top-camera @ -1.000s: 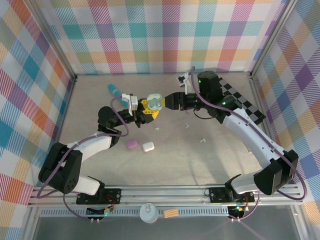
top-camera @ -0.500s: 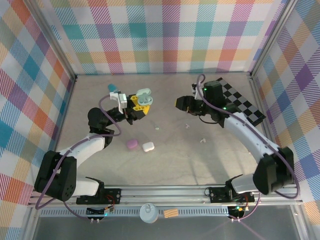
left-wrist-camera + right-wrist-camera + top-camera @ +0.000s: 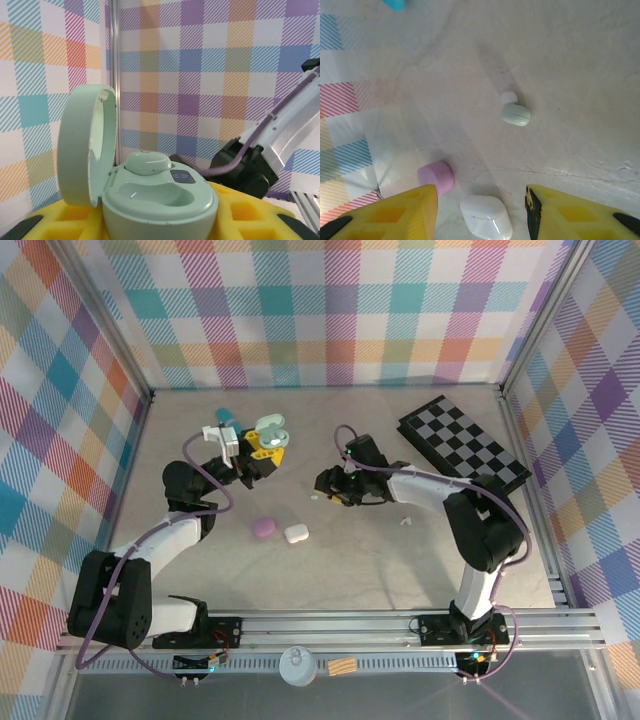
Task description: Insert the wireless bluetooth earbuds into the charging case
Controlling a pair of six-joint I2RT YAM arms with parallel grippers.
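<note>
The right gripper [image 3: 326, 483] had been swung away from the left gripper [image 3: 265, 443] and lowered toward the table [image 3: 400, 560], its yellow-padded jaws spread with nothing between them. The left jaws were clamped on the pale green charging case [image 3: 157, 200], which had been drawn back with its lid open. One earbud [image 3: 146, 163] was seated in it, and the neighbouring well was left empty. A loose pale green earbud [image 3: 515, 113] lay ahead of the right jaws, in line with their gap, so a second pickup was judged to be starting.
</note>
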